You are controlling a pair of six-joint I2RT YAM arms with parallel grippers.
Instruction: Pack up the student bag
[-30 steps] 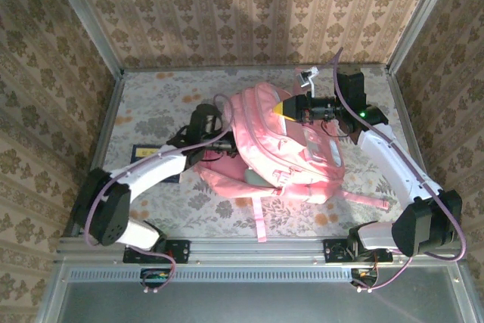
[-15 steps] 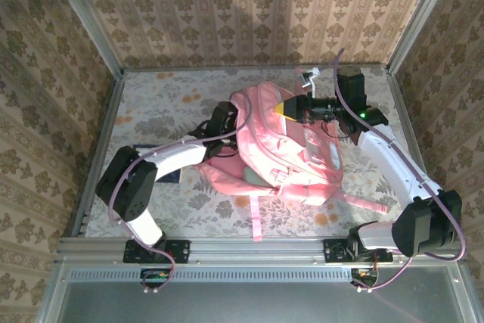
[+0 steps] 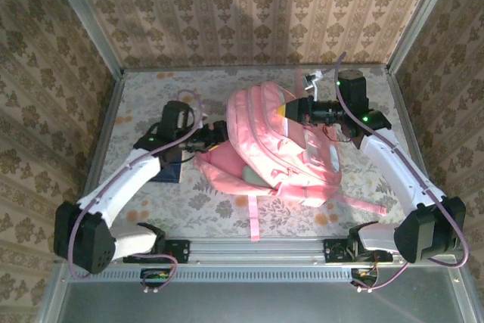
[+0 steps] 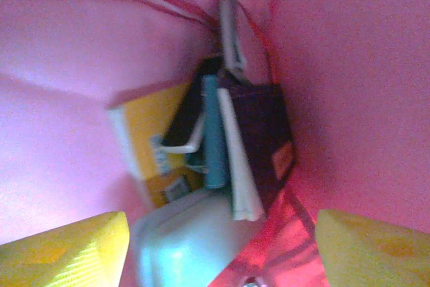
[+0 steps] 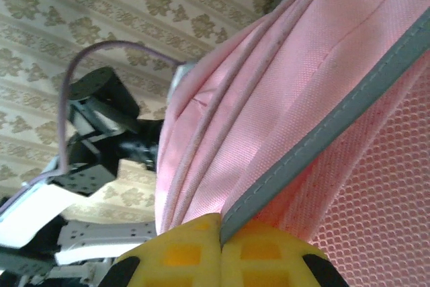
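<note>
The student bag, a big pink backpack, lies in the middle of the table with its mouth facing left. My right gripper is shut on its upper rim; in the right wrist view the yellow pads of the right gripper pinch the bag's grey edge trim. My left gripper stands open at the bag's mouth. The left wrist view looks into the pink inside, where a yellow book, a teal one and a dark purple one stand together. The left gripper holds nothing.
A dark blue flat book lies on the table under my left forearm. Pink straps trail toward the near edge. Metal frame rails and patterned walls close in the table on three sides. A pale grey-white thing lies low inside the bag.
The left gripper has opened and drawn back leftward from deep in the bag's mouth, its arm swinging out to the left. The right gripper has kept its hold on the rim.
</note>
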